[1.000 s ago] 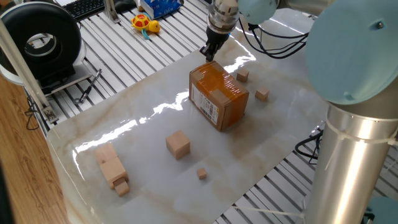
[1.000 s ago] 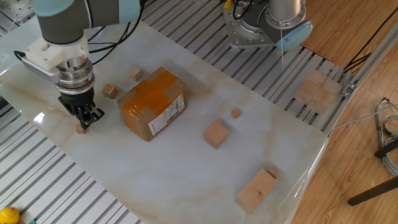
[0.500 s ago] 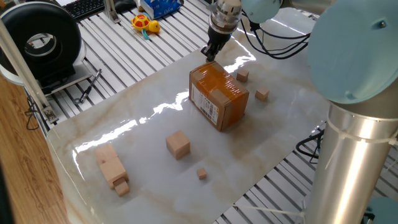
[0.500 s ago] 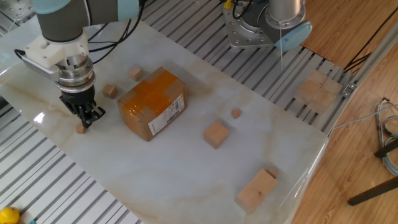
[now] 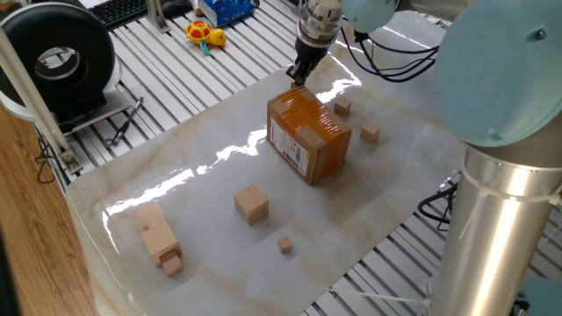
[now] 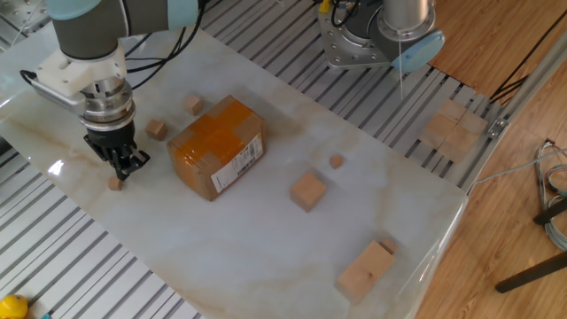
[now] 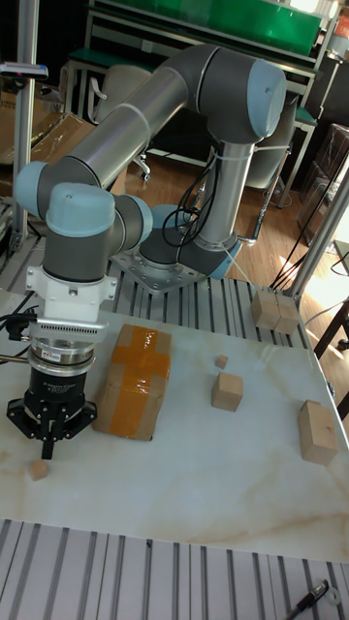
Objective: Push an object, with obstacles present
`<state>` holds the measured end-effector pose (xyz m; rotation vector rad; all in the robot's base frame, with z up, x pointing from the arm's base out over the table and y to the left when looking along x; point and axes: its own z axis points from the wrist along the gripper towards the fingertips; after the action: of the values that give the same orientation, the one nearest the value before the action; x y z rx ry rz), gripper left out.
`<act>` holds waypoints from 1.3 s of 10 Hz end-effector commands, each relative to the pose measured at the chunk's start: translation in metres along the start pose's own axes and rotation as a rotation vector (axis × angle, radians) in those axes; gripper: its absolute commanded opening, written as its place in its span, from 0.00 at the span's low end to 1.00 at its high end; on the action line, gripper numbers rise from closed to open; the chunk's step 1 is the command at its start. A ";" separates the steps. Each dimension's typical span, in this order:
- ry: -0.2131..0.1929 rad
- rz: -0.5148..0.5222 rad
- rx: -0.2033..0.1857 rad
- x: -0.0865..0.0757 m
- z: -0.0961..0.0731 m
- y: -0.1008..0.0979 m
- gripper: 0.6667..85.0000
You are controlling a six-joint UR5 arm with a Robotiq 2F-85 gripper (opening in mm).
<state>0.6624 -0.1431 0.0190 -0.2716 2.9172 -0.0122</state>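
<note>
Nothing moved; end effector (image 6: pixel 123 167) hovers beside tiny cube (image 6: pixel 114 184), gripper closed and empty.

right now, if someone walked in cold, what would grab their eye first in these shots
Probably the brown taped cardboard box in the middle of the white table, the bulkiest thing there. Next, the gripper just off the box's end, its tips down near the tabletop right beside a tiny wood cube close to the table edge. Other wood blocks lie scattered around, with a mid-sized cube on the box's other side.
</note>
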 end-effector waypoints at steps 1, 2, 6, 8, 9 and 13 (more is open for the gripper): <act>0.008 0.013 0.006 0.002 -0.001 -0.003 0.01; 0.016 0.042 0.003 0.004 -0.001 -0.003 0.01; 0.011 0.065 -0.019 0.003 -0.001 0.003 0.01; 0.019 0.038 -0.005 -0.005 -0.003 0.006 0.01; 0.031 0.034 -0.002 -0.014 -0.008 0.015 0.01; 0.028 0.016 -0.008 -0.034 -0.010 0.032 0.01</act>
<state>0.6784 -0.1161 0.0301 -0.2384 2.9533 -0.0133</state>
